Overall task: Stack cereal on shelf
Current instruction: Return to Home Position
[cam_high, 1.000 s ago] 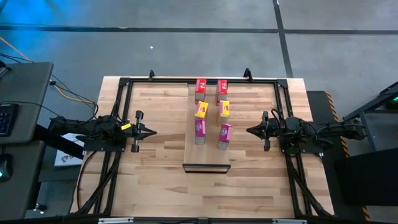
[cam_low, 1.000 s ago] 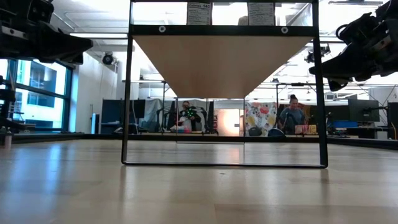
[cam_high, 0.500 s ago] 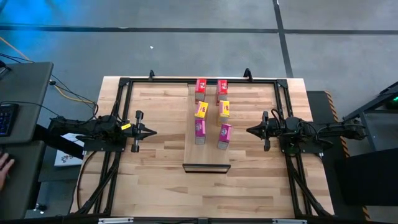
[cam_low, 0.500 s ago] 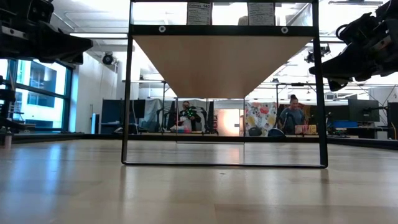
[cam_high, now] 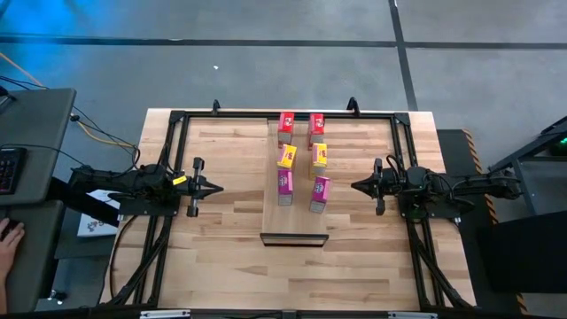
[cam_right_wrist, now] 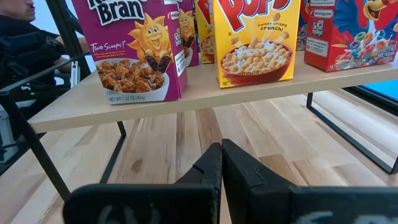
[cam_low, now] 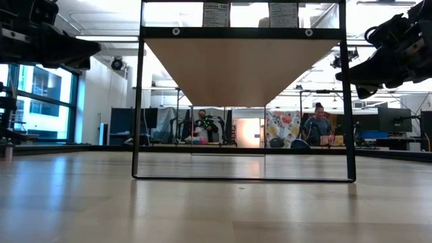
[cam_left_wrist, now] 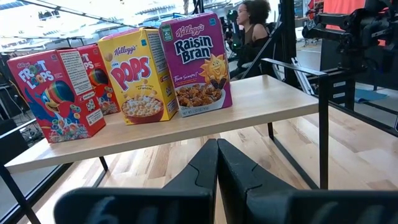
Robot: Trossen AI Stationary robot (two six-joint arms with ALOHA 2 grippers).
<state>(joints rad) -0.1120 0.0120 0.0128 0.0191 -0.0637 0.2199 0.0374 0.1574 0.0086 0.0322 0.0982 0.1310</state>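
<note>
Currently left end effector [cam_high: 215, 187] and right end effector [cam_high: 354, 186] are both pinched closed, holding nothing, well apart on either side of the shelf [cam_high: 297, 221]; six cereal boxes [cam_high: 287, 156] stand on it.

A person's hand [cam_high: 7, 241] has come in at the left edge of the high view, over the lower part of the dark side desk [cam_high: 40, 133] and well apart from the left pincer [cam_high: 213, 187]. 1.0 s ago no hand showed there. 0.5 s ago it had just appeared, and it now lies slightly lower along that edge.
</note>
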